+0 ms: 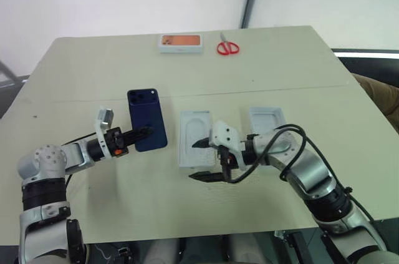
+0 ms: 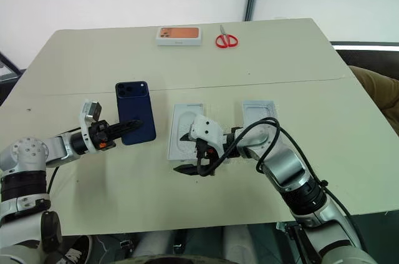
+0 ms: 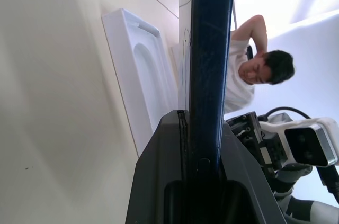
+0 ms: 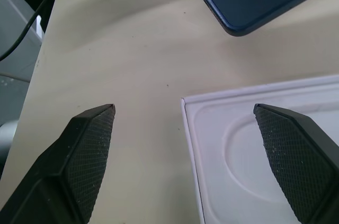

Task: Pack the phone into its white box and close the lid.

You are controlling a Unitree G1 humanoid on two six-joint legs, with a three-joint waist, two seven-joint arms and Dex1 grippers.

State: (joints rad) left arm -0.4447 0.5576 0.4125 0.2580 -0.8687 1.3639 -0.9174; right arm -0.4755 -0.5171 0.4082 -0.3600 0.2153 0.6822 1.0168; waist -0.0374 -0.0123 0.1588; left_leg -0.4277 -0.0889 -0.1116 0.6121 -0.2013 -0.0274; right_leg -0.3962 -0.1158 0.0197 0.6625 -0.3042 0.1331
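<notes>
I hold the phone pinched by its left long side, toward the lower end, in my left end effector, lifted off the bench just left of the white box base. My right end effector stands wide open and empty over that base's near end. The packing step is in hand; next I judge the phone must go into that white box base.

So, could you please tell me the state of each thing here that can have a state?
phone: held up off the table, gripped at its left long side, toward the lower end, back facing the camera
left gripper: shut on the phone
right gripper: open, holding nothing
white box base: lying on the table, recess up, nothing in it
white box lid: lying open on the table
scissors: closed
box with orange picture: closed
</notes>
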